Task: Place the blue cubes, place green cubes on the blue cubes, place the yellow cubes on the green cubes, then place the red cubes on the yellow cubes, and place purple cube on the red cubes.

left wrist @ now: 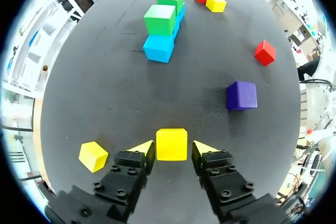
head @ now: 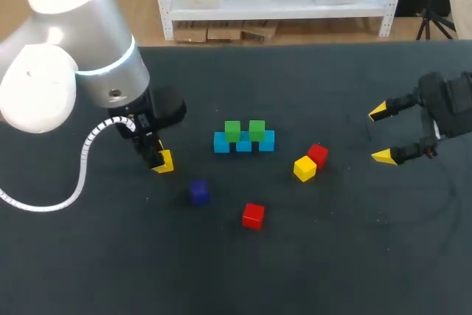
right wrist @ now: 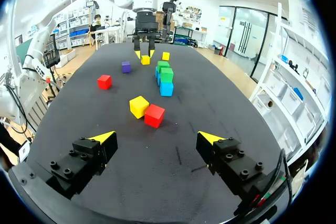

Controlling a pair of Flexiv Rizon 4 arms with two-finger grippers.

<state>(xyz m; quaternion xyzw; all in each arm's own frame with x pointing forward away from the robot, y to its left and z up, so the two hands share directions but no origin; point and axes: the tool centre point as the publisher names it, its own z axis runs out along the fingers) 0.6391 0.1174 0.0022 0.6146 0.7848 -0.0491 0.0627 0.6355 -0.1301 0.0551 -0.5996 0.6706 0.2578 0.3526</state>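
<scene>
My left gripper [left wrist: 172,148] is down on the table at the left, closing on a yellow cube [left wrist: 171,141] with a finger to each side. A second yellow cube [left wrist: 93,156] lies just beside it. Three light blue cubes [head: 244,142] form a row mid-table with two green cubes [head: 232,130] [head: 257,130] on top. A purple cube [head: 199,191] and a red cube [head: 253,215] lie loose in front of them. Another yellow cube [head: 304,168] touches a red cube [head: 318,154] to the right. My right gripper [head: 380,134] hangs open and empty at the right.
The dark table [head: 332,256] has open room along its front and at the far right under the right gripper. In the head view my left arm's big white elbow [head: 66,49] covers the table's back left corner.
</scene>
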